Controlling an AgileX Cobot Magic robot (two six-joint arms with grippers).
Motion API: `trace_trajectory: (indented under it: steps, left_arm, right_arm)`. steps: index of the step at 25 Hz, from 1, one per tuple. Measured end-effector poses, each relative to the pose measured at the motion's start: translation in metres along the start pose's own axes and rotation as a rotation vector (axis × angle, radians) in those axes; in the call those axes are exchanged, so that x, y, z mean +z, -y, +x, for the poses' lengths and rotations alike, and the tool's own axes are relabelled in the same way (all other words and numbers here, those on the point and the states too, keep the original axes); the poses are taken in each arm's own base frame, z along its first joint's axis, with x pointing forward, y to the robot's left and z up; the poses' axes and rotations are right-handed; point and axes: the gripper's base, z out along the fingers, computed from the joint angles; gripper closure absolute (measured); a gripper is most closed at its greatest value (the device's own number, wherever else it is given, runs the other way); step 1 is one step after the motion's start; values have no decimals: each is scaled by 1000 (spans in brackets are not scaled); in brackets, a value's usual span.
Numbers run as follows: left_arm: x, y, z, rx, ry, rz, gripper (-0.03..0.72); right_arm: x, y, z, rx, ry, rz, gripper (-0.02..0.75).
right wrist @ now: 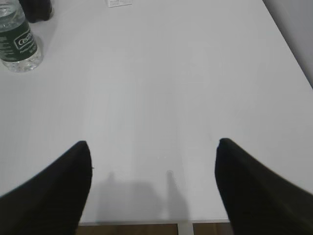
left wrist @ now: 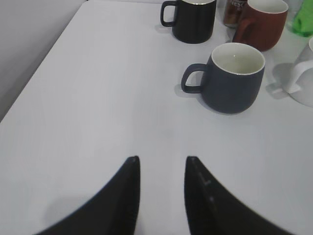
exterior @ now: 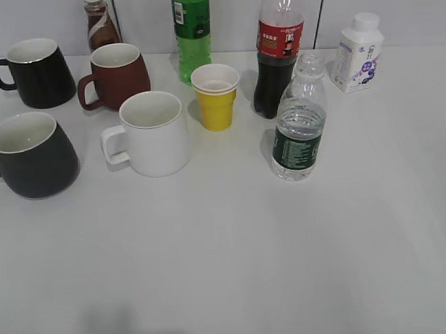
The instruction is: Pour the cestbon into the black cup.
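Observation:
The cestbon point(exterior: 299, 124), a clear ribbed bottle with a dark green label and no cap, stands upright right of centre; it also shows in the right wrist view point(right wrist: 17, 41) at the far left. The black cup point(exterior: 33, 154), a large charcoal mug with a white inside, stands at the left edge; it also shows in the left wrist view point(left wrist: 234, 79), handle to the left. My left gripper point(left wrist: 161, 161) is open and empty above bare table, well short of the cup. My right gripper point(right wrist: 154, 144) is wide open and empty near the table's front edge. Neither gripper shows in the exterior view.
A glossy black mug point(exterior: 35, 71), a red-brown mug point(exterior: 117, 75), a white mug point(exterior: 152, 133), a yellow paper cup point(exterior: 215, 96), a green soda bottle point(exterior: 192, 32), a cola bottle point(exterior: 276, 55), a white milk bottle point(exterior: 357, 52) and a brown bottle point(exterior: 99, 23) stand on the white table point(exterior: 233, 247).

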Motion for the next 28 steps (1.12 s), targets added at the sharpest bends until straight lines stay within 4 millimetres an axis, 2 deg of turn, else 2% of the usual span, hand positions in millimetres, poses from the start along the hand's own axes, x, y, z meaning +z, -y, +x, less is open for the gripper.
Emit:
trace_trajectory:
  steps: [28]
  left_arm:
    - [0,0,0,0,0,0,450]
  right_arm:
    - [0,0,0,0,0,0,149]
